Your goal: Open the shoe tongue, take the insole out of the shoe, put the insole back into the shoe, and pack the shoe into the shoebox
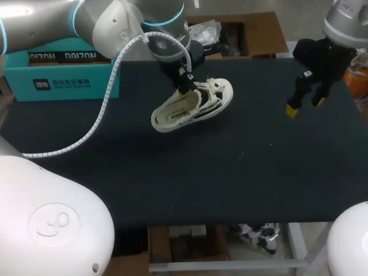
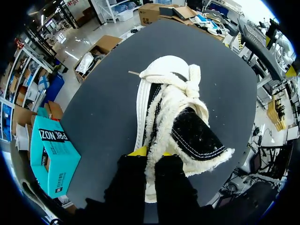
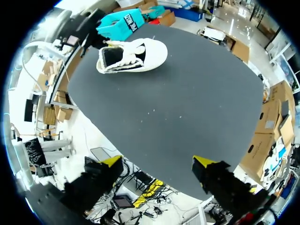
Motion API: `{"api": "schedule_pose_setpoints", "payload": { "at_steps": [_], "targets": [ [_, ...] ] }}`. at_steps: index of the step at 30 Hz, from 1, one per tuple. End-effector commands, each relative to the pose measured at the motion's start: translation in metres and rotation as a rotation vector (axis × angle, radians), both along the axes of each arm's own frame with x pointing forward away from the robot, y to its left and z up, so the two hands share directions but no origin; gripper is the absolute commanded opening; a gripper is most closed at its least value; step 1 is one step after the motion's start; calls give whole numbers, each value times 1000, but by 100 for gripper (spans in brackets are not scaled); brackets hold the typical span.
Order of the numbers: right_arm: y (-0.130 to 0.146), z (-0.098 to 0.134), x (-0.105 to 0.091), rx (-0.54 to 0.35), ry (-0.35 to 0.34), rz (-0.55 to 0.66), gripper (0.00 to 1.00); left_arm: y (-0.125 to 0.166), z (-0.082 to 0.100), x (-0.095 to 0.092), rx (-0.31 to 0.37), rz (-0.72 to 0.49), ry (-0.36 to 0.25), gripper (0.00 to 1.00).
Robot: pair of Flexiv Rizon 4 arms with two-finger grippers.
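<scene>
Shoe point(image 1: 194, 107): mid-table, tilted, its frayed rim between the left fingers.
Left gripper point(image 2: 152, 151): fingers pinched narrow on the shoe's rim.
Right gripper point(image 1: 305, 106): fingers spread wide, holding nothing, well apart from the shoe.

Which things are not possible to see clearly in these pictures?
- Inside of the shoe: left wrist view, the tongue covers it.
- Shoebox top: head view, the left arm covers it.
- Left end effector: left wrist view, fleece trim hides most of its tips.
</scene>
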State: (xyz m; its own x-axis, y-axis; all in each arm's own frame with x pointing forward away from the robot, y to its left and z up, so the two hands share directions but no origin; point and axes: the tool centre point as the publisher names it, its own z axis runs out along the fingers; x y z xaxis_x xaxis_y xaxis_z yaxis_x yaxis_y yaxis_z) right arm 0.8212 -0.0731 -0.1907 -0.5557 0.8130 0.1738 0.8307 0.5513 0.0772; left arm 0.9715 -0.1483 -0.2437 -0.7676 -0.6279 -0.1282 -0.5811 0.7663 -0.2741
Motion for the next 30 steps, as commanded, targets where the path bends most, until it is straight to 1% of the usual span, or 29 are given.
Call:
{"api": "schedule_pose_setpoints", "payload": {
  "at_steps": [1,2,3,4,5,6,7,9,10,11,15,18,20,21,22,23,25,28,30],
  "targets": [
    [7,0,-4,-63,-96,278,100,2,26,-5,32,-3,-14,0],
    [4,0,-6,-97,-104,310,100,3,29,-5,42,-6,-20,0],
    [1,0,-8,-113,-120,401,100,4,32,-5,46,-8,-24,0],
    [-4,0,-13,-131,-161,488,100,6,35,-5,53,-18,-26,0],
    [-9,0,-15,-120,-171,520,100,7,37,-6,57,-21,-29,0],
    [-15,1,-18,-145,-184,575,100,9,40,-6,65,-27,-30,0],
    [-20,1,-22,-175,-225,646,100,11,43,-5,78,-31,-30,0],
    [-35,3,-24,-176,-251,701,100,15,48,-4,87,-46,-27,0],
    [-41,4,-26,-186,-278,736,100,18,50,-3,89,-46,-26,0],
    [-47,5,-27,-179,-299,768,100,20,52,-2,98,-52,-21,0],
    [-62,11,-27,-199,-344,854,100,29,58,-1,114,-78,-25,0],
    [-63,13,-25,-216,-349,922,100,34,62,0,132,-85,-31,0],
    [-64,12,-21,-189,-370,968,100,38,65,0,146,-96,-39,0],
    [-64,12,-19,-181,-367,972,100,39,64,0,148,-100,-42,0],
    [-63,12,-15,-176,-345,965,100,42,65,1,150,-102,-44,0],
    [-63,12,-15,-176,-345,965,100,42,65,1,150,-102,-44,0],
    [-63,12,-15,-176,-345,965,100,55,70,11,157,-130,-58,0],
    [-63,12,-15,-176,-345,965,100,67,78,24,158,-162,-74,0],
    [-63,12,-15,-176,-345,965,100,75,82,32,167,-185,-96,0]
  ]
}}
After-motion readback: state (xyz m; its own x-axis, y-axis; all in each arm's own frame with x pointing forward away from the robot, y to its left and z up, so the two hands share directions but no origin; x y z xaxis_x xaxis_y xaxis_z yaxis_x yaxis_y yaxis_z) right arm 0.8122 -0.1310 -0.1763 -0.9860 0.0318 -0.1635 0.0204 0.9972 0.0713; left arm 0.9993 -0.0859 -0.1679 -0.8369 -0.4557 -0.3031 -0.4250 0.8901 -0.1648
